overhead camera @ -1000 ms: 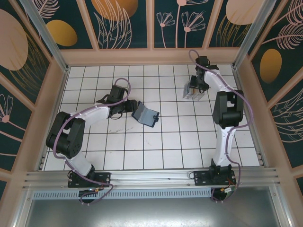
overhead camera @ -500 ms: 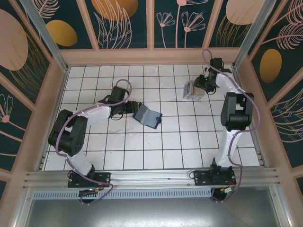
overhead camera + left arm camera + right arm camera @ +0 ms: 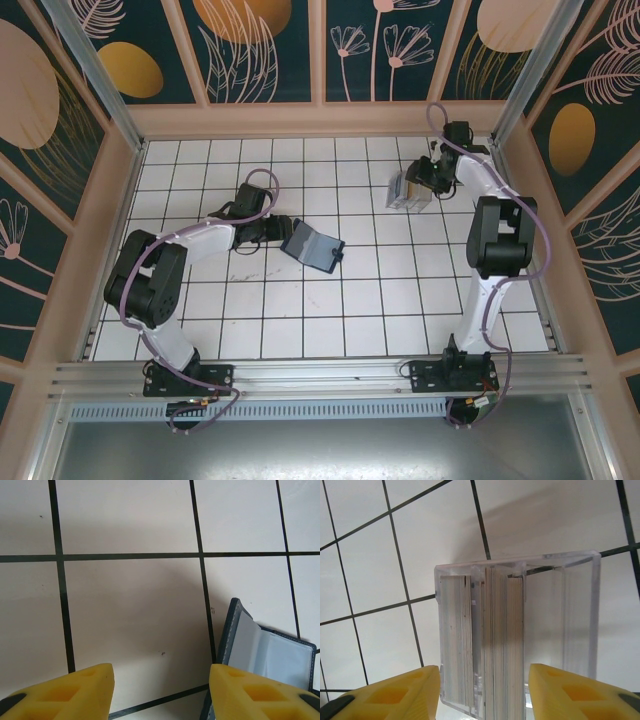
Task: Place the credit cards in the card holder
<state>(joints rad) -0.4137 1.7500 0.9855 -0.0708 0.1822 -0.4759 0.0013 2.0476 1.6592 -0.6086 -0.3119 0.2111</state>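
Cards (image 3: 505, 630) stand packed on edge in the tray (image 3: 580, 615) near the far right corner of the surface (image 3: 300, 320). The right jaws, apart above them, could pinch several or tip the tray. The left jaws, apart and empty, could nudge the half-open wallet (image 3: 312, 246) mid-surface.

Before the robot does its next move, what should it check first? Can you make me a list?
1. Dark navy folding wallet open: ok, its light blue-grey inside faces up.
2. Left gripper free: ok, jaws open with nothing between them, wallet just beside it.
3. Thin plastic cards reachable: ok, standing on edge in the clear plastic tray.
4. Right gripper lined up: ok, open and pointing at the card stack.
5. A card held: not ok, none gripped yet.
6. Wallet pockets free: cannot tell, too little detail shows.
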